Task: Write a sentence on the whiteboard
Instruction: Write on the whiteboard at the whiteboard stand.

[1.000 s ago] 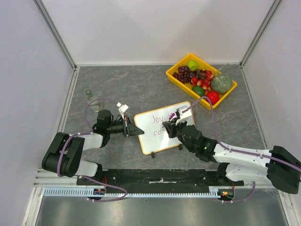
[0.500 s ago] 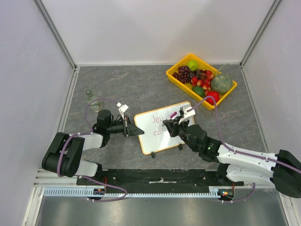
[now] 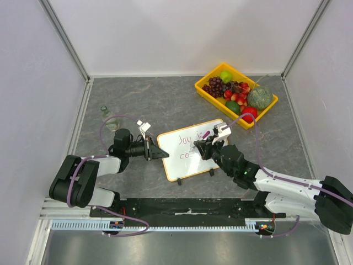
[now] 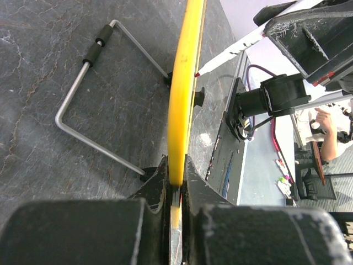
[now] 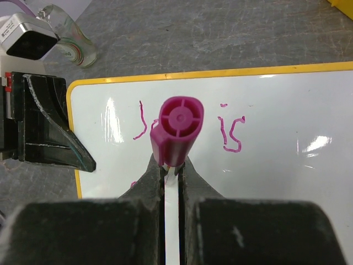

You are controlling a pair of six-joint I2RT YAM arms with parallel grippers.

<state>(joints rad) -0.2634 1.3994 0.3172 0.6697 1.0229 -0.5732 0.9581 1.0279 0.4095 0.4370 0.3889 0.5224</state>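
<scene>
The whiteboard lies tilted mid-table, with a yellow rim in the wrist views. My left gripper is shut on its left edge; the left wrist view shows the rim edge-on between my fingers. My right gripper is shut on a magenta-capped marker and holds it over the board's middle. In the right wrist view the marker's end stands above the gripper. Pink writing reads "Joy is", with "co" started below. The marker tip shows at the board face.
A yellow fruit tray with grapes, apples and a melon stands at the back right. A small glass bottle stands left of the board, also in the right wrist view. The board's wire stand rests on the grey table.
My right arm has shifted a little right and away with the marker, uncovering "is" on the top line. The left gripper and board have not moved.
</scene>
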